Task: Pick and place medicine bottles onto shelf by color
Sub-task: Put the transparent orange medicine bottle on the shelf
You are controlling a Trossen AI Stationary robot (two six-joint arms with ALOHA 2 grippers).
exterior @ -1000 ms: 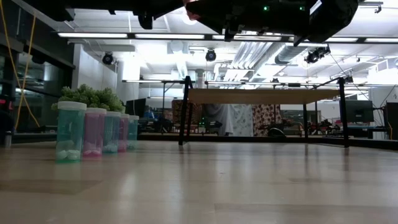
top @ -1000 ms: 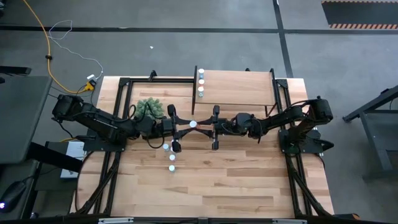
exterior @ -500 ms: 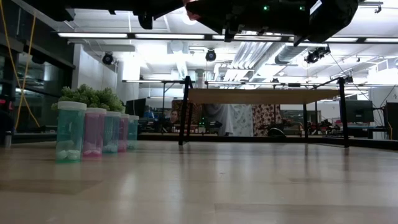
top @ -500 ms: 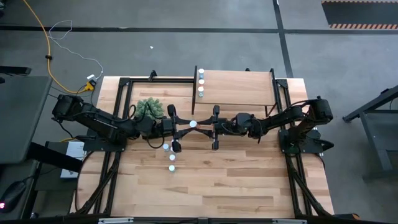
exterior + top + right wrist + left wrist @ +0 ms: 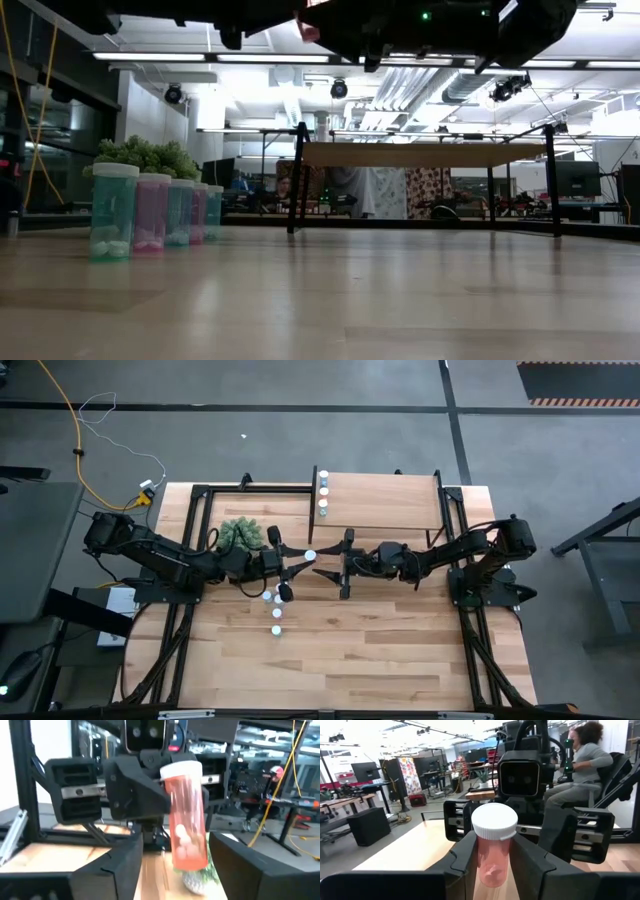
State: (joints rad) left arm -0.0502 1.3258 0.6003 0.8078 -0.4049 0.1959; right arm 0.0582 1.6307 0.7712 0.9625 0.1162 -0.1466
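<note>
A pink medicine bottle (image 5: 492,862) with a white cap hangs in mid-air over the middle of the table, with my left gripper (image 5: 303,560) shut on it. My right gripper (image 5: 325,567) faces it from the table's right. It is open, and its fingers (image 5: 112,867) stand on either side of the bottle (image 5: 187,825) without touching it. The shelf (image 5: 385,500) stands at the far edge and carries several bottles (image 5: 323,492) along its left end. More bottles (image 5: 150,212) stand in a row on the tabletop. My left gripper pinches the pink bottle's body (image 5: 487,870) below the white cap (image 5: 494,821) between its two fingers (image 5: 465,857). The fingers lie level and come from the table's left. The bottle stands roughly upright, cap up, lifted clear of the table.
A bushy green plant (image 5: 240,535) sits just behind my left gripper. Loose bottles (image 5: 277,613) stand on the table under and near my left gripper. A person (image 5: 580,765) sits beyond the table's right side. The tabletop's near half (image 5: 380,660) is bare wood.
My right gripper has opened and let go of the pink bottle. The bottle stays where it was, held by my left gripper alone. Neither arm has moved away.
</note>
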